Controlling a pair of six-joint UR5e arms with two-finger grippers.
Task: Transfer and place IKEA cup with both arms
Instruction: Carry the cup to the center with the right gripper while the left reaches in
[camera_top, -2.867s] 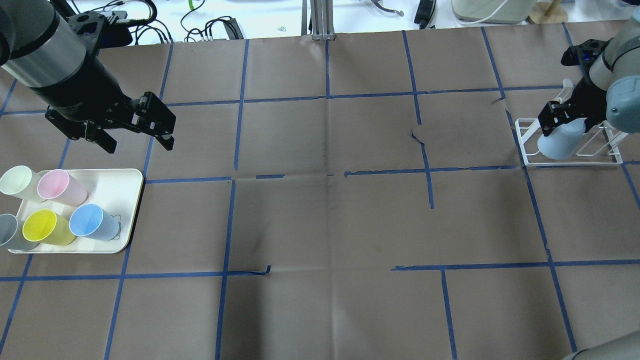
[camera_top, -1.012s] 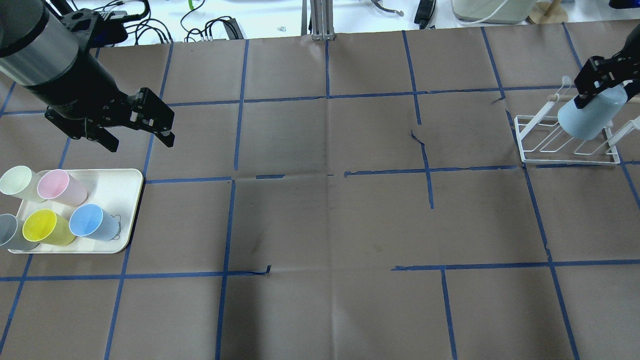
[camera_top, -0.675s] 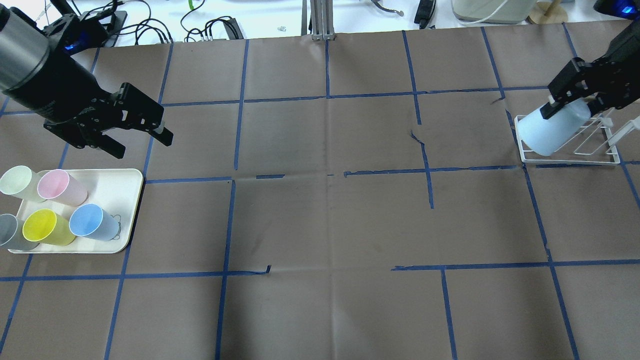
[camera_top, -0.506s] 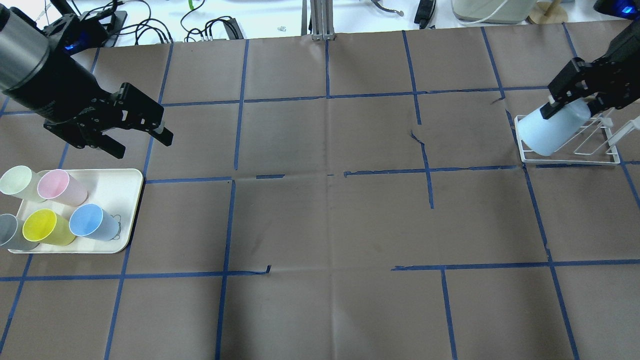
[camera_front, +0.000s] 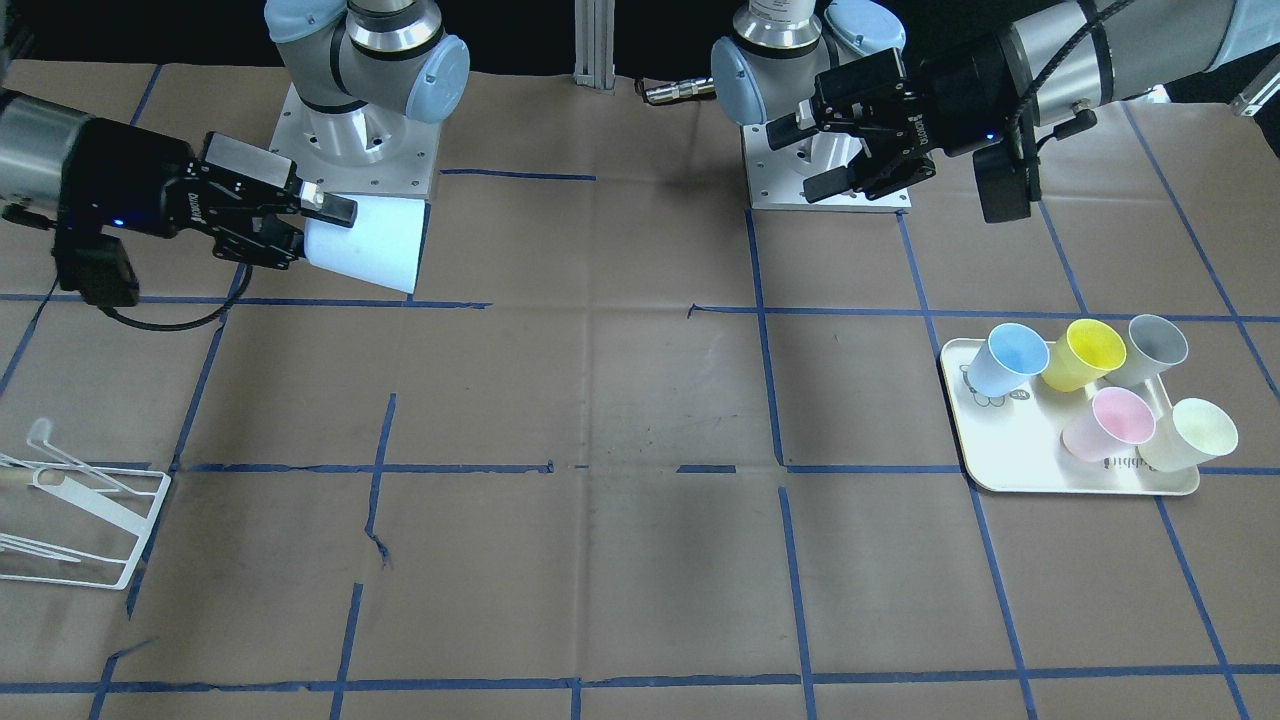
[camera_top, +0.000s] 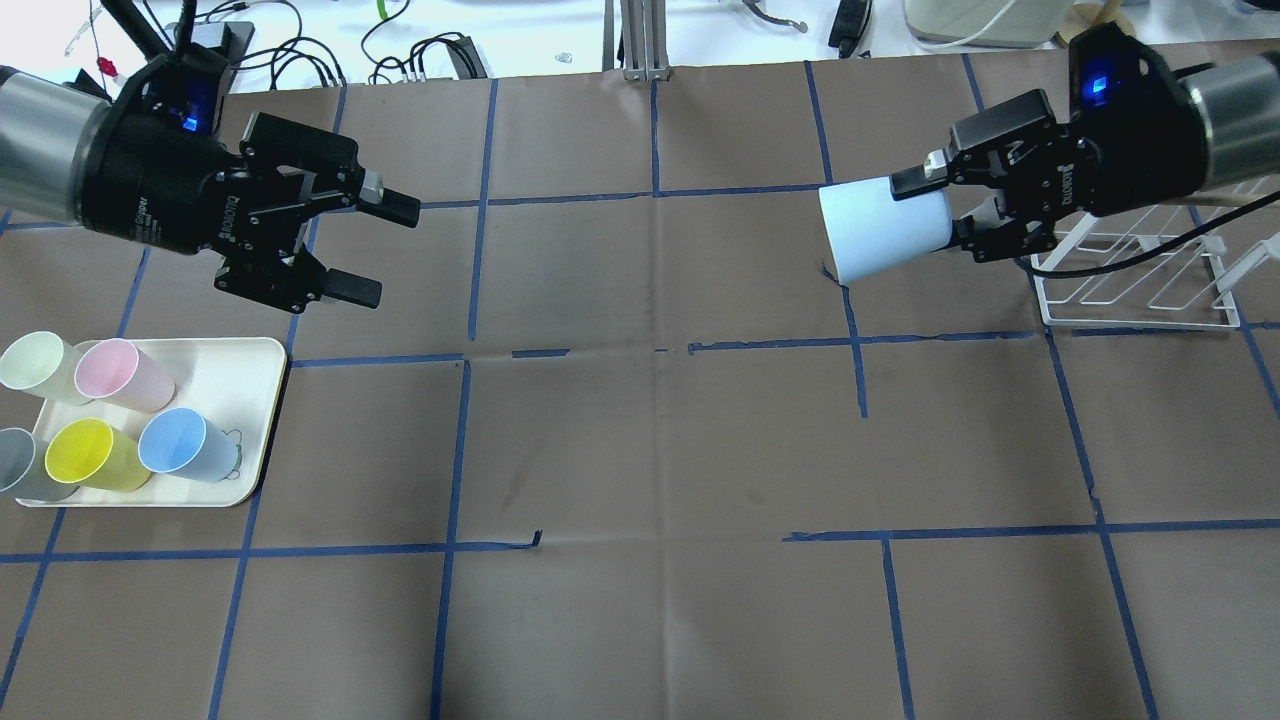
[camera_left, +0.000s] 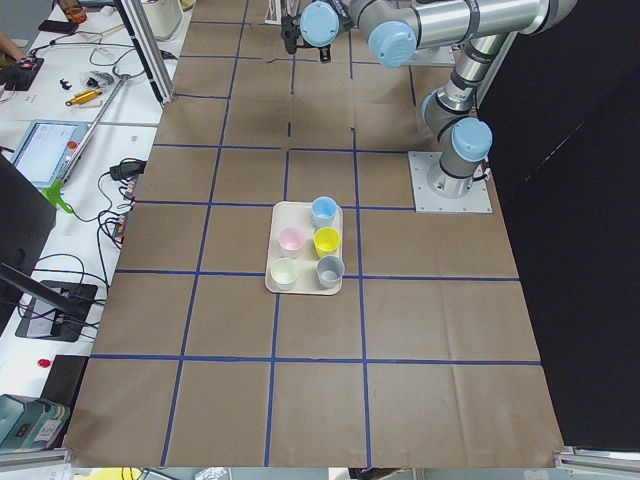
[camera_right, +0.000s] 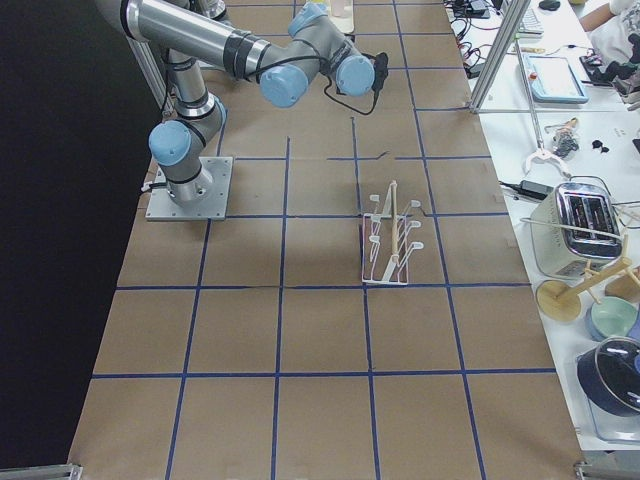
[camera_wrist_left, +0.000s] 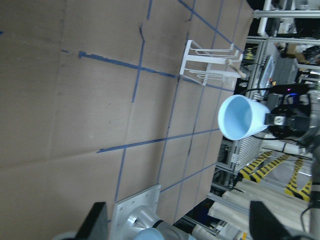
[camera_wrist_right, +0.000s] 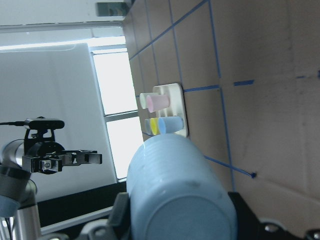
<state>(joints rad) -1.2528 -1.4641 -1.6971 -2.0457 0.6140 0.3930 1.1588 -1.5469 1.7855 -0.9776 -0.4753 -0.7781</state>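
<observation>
My right gripper (camera_top: 935, 210) is shut on the base end of a light-blue IKEA cup (camera_top: 885, 230) and holds it on its side above the table, left of the rack. The cup's wide rim points at my left arm. It also shows in the front view (camera_front: 365, 243), and the left wrist view (camera_wrist_left: 242, 117) shows its open mouth. My left gripper (camera_top: 395, 250) is open and empty, aimed across the table at the cup with a wide gap between them. A second blue cup (camera_top: 185, 445) stands on the tray (camera_top: 255, 395).
The tray at the left also holds pink (camera_top: 125, 375), yellow (camera_top: 95, 455), pale green and grey cups. A white wire rack (camera_top: 1140, 300) stands at the right with nothing in it. Cables and equipment lie beyond the table's far edge.
My right gripper has lifted the cup off the rack and carried it left, turning it on its side. My left gripper has swung to point right, staying open.
</observation>
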